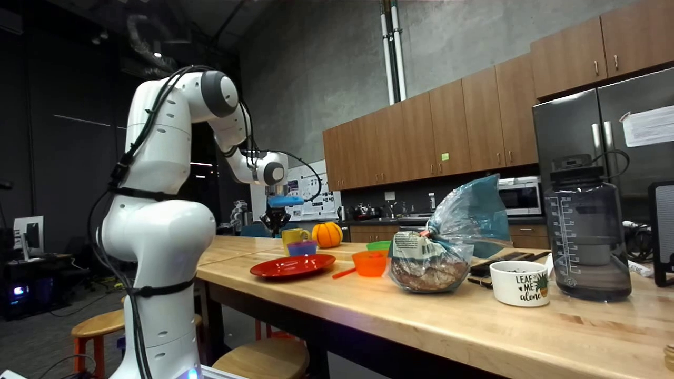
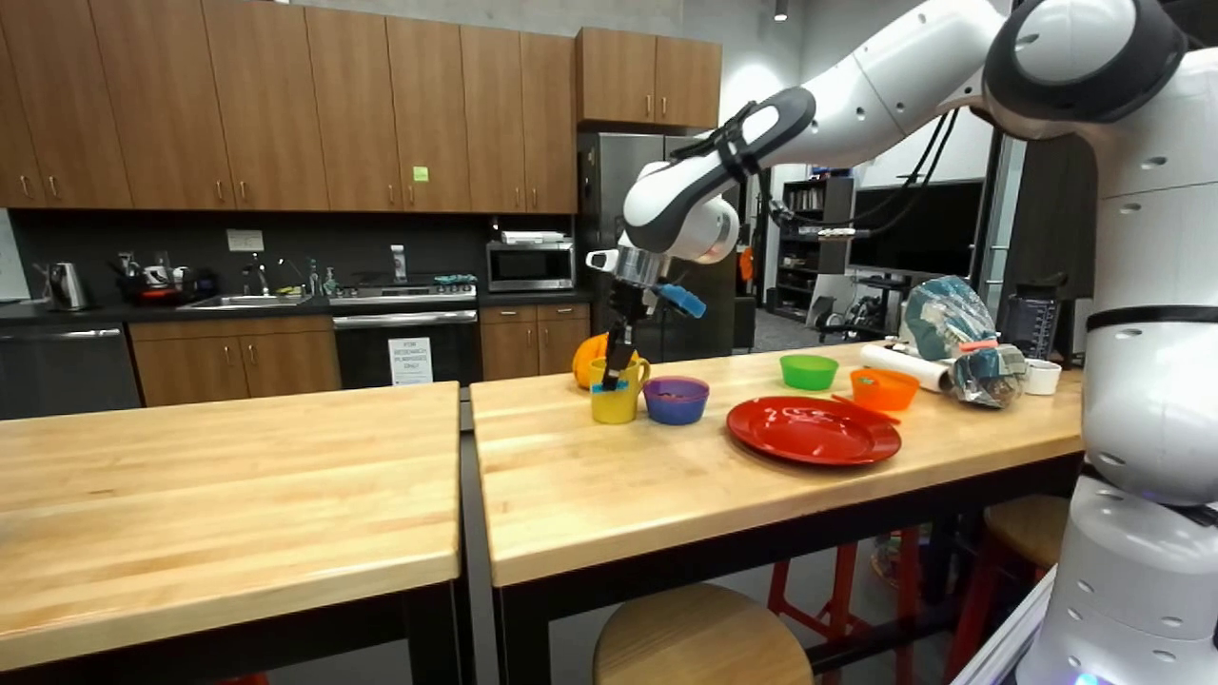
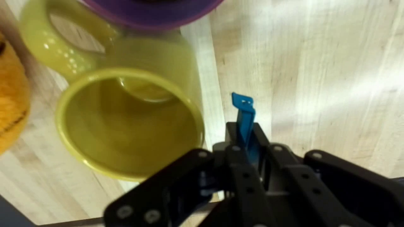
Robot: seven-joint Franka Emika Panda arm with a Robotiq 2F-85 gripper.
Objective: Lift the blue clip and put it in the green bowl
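End effector (image 3: 245,130) grasps the blue clip (image 3: 245,114) beside the yellow mug (image 2: 617,408), near the bench's (image 2: 609,504) short edge. The exposed tip should ease release into the green bowl (image 2: 809,375) near the far edge.

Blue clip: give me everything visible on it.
The blue clip is slim and plastic-looking, with a small angled tab at its exposed end in the wrist view. The tool grips it, hiding part. In an exterior view, blue shows on both sides of the tool, in front of the yellow mug. It is held clear of the table.
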